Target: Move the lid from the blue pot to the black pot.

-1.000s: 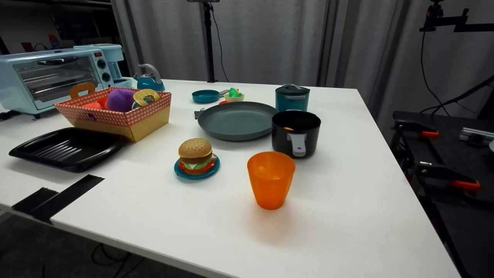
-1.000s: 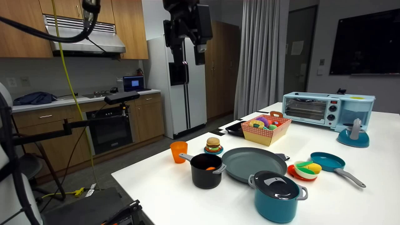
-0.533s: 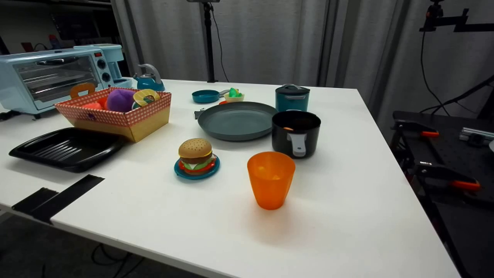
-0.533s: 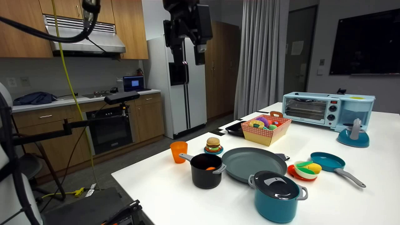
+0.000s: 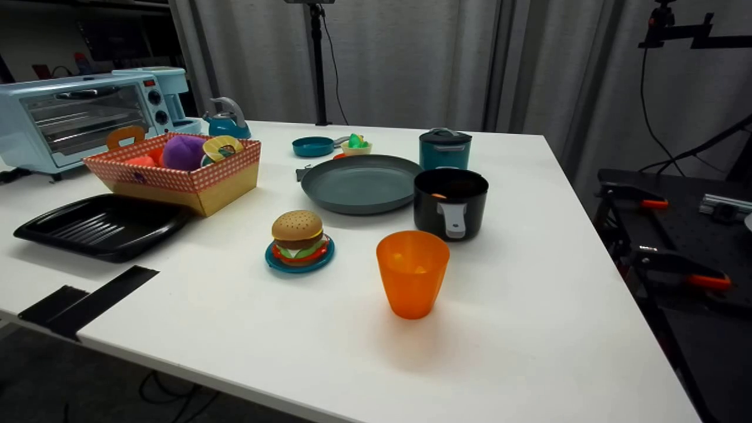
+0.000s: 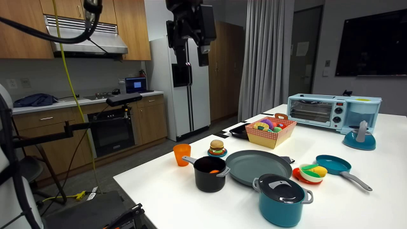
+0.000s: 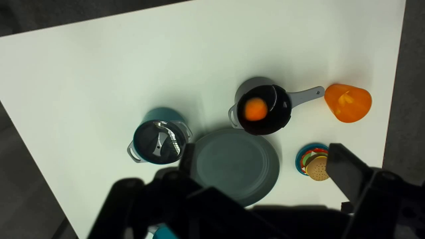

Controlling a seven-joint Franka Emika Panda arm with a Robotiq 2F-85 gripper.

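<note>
The dark glossy lid (image 6: 283, 190) sits on the blue pot (image 6: 281, 211), which stands near the table edge in an exterior view. The lid also shows in the wrist view (image 7: 159, 142) and atop the pot in an exterior view (image 5: 445, 136). The black pot (image 6: 210, 179) stands beside it, uncovered, with an orange thing inside, and shows in the wrist view (image 7: 280, 113) with its grey handle. My gripper (image 6: 192, 63) hangs high above the table, open and empty. In the wrist view its fingers (image 7: 261, 149) are wide apart, with the lid just beyond the left fingertip.
A grey plate (image 6: 257, 167) lies between and beside the two pots. An orange cup (image 5: 412, 273) and a toy burger (image 5: 298, 238) stand nearby. A bowl of toy vegetables (image 6: 311, 173), a teal pan (image 6: 334, 163), a basket (image 6: 264, 140) and a toaster oven (image 6: 313, 111) are farther off.
</note>
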